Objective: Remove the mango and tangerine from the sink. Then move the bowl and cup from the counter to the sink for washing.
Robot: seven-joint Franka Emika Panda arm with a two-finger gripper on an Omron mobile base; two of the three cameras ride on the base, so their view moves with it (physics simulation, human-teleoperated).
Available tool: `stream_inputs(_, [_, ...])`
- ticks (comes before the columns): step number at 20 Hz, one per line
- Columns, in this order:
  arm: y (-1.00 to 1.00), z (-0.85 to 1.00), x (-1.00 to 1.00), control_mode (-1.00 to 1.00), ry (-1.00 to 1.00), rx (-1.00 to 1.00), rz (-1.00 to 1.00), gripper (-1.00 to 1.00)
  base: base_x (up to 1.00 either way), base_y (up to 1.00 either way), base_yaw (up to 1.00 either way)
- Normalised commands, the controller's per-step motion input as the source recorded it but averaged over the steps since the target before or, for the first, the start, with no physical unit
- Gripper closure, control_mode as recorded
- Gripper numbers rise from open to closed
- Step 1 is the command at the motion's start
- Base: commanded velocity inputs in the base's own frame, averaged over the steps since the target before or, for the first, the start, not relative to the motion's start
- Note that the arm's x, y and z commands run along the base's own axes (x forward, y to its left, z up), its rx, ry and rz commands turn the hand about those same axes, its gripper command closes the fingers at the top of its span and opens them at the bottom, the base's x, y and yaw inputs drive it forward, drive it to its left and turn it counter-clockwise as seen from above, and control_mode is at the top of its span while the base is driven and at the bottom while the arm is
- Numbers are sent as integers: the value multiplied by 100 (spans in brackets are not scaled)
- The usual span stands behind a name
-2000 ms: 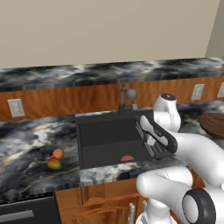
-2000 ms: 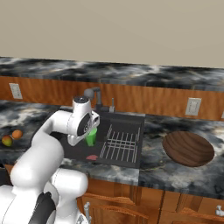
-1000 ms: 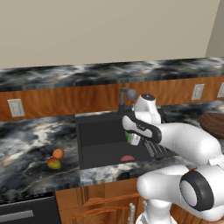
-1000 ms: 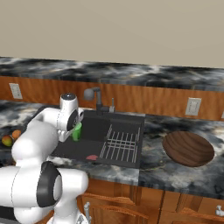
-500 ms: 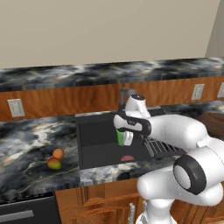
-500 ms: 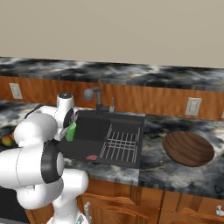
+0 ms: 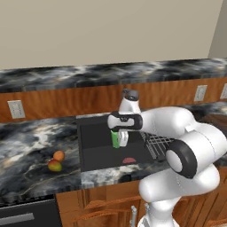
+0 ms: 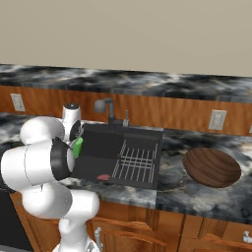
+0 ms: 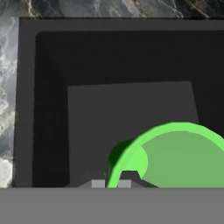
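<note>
One robot arm reached over the large black recessed sink [image 7: 95,135], and its tool [image 7: 119,141] was clamped on the rim of one small bright green tapered cup [image 7: 115,139], which hung from it above the sink's floor, apart from the walls. In the hand view the cup's green rim [image 9: 175,157] curved up from between the two dark tips, with the dark basin floor behind; the right side of the cup was cut off by the picture edge.

On the dark marbled desk [image 7: 31,146] left of the sink lay one small round orange tangerine [image 7: 58,155] and one small oval red and yellow-green mango [image 7: 54,166], touching or nearly so, well apart from the tool. Inside the sink lay one small flat red item [image 7: 129,160], too small to make out, and one wire rack [image 8: 138,161] on the right side. One dark faucet [image 8: 109,110] stood behind the basin. In the right base view the arm's white body hid part of the cup. Right of the sink, one wide shallow brown wooden bowl [image 8: 211,167] sat on the desk, well apart from the tool.
</note>
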Motion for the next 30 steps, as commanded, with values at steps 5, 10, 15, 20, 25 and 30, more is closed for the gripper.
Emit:
stream_inputs(5, [22, -19, 23, -100, 0, 2, 4, 100, 0, 0, 0])
stream_inputs(10, [18, -18, 21, -100, 0, 2, 3, 100, 0, 0, 0])
stream_inputs(15, [16, -22, 20, -100, 0, 2, 1, 100, 0, 0, 0])
stream_inputs(20, [15, -24, 23, -100, 0, 1, 1, 100, 0, 0, 0])
stream_inputs(25, [18, -23, 23, -100, 0, 0, 0, 100, 0, 0, 0])
stream_inputs(30, [16, -26, 24, -100, 0, 0, 0, 100, 0, 0, 0])
